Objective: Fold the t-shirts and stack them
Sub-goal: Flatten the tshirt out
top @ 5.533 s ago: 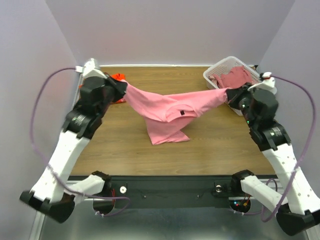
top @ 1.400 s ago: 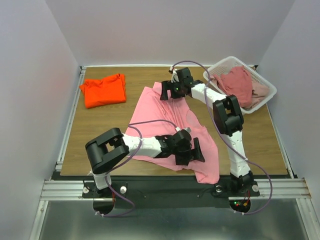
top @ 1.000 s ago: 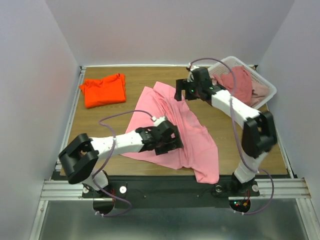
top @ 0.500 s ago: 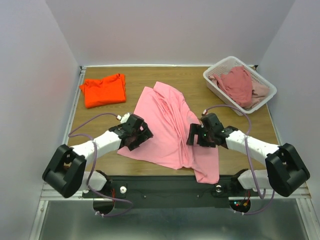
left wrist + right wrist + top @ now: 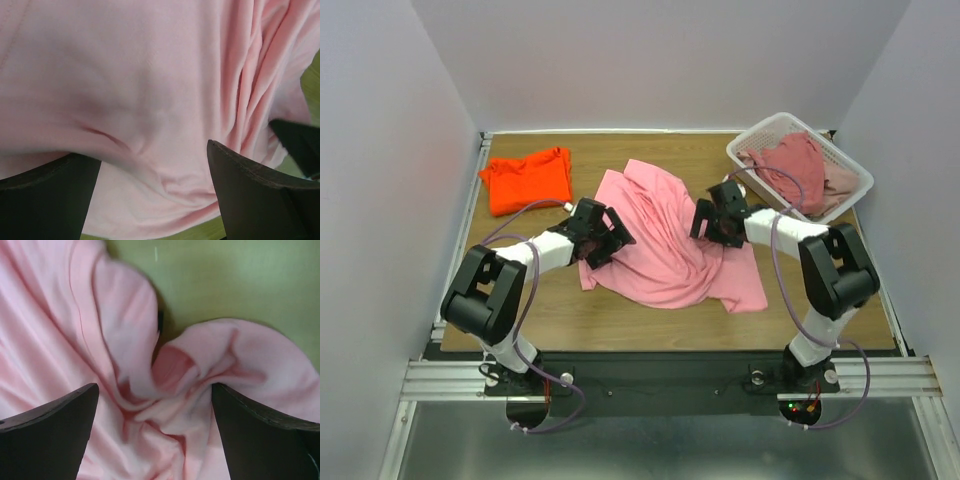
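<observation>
Surface: wood-grain table [image 5: 520,290], pale lilac walls on three sides.
Landmark: white slatted basket [image 5: 752,133] at the far right corner; all places below are read from it.
Basket contents: dusty rose t-shirt [image 5: 790,168] heaped inside, pale pink t-shirt [image 5: 842,182] beside it at the basket's right end, both lying inside the rim.
Pink t-shirt [image 5: 660,250]: left of the basket and nearer my bases. It lies rumpled on the wood, with long creases running from its far end toward the near side. Its right hem comes close to the basket's near-left corner, apart from it.
Orange t-shirt [image 5: 528,180]: well to the left of the basket, folded flat, apart from the pink one.
My right gripper [image 5: 700,222]: just left of the basket and a little nearer, low over the pink shirt's right side. In the right wrist view its fingers [image 5: 45,425] stand wide apart, a bunched fold of pink cloth [image 5: 190,375] between them, not pinched; bare table [image 5: 225,280] shows beyond.
My left gripper [image 5: 617,235]: farther left of the basket, past the pink shirt's middle, at the shirt's left edge. In the left wrist view its fingers [image 5: 260,195] are spread wide, and creased pink cloth [image 5: 150,90] fills the gap.
Grip: neither claw clamps anything.
</observation>
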Controlling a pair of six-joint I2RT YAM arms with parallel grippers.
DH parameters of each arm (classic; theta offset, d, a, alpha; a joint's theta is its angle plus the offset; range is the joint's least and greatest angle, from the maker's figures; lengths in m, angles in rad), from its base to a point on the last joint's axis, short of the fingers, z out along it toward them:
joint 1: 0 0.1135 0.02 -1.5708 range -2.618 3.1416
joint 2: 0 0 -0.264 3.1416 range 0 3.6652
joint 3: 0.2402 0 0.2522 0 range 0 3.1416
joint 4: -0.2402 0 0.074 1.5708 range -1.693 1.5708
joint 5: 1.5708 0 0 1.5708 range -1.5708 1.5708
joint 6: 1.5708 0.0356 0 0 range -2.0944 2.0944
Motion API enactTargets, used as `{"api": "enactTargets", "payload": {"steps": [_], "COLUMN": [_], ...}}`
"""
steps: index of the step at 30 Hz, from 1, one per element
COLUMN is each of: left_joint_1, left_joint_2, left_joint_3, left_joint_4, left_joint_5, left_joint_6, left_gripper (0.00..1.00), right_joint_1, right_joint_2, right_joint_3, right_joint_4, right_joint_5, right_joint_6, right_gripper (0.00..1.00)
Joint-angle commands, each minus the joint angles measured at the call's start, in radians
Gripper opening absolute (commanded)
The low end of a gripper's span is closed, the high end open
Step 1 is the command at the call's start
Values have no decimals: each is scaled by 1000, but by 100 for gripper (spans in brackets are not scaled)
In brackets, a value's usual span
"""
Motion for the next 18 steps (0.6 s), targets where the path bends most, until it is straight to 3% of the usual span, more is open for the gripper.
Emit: {"api": "enactTargets", "payload": {"steps": [1,6,9,12,14,18], "left_joint_1": [7,7,7,7,7,12], "left_joint_2": [74,-56,-181,-298,-372,-463], "left_joint_3": [20,34,19,-9,-45,-159], "left_joint_4": [-132,-232,-339,-420,-528,-595], "left_joint_5": [-48,-157,-253,-307,-367,-387], "left_joint_6": [73,56,26,-8,-86,-178], "left_gripper": [98,98,98,98,98,99], "right_joint_1": [-61,-65,-64,-64,-64,-65], "right_joint_2": [133,142,3,-134,-279,-520], "right_joint_3": [155,276,254,154,49,-110], "right_joint_4": [22,17,16,14,9,-23], "right_joint_5": [21,45,-5,-52,-29,11], "right_joint_6": [-139,-264,-265,-233,-181,-96], "right_gripper": [100,100,100,100,100,100]}}
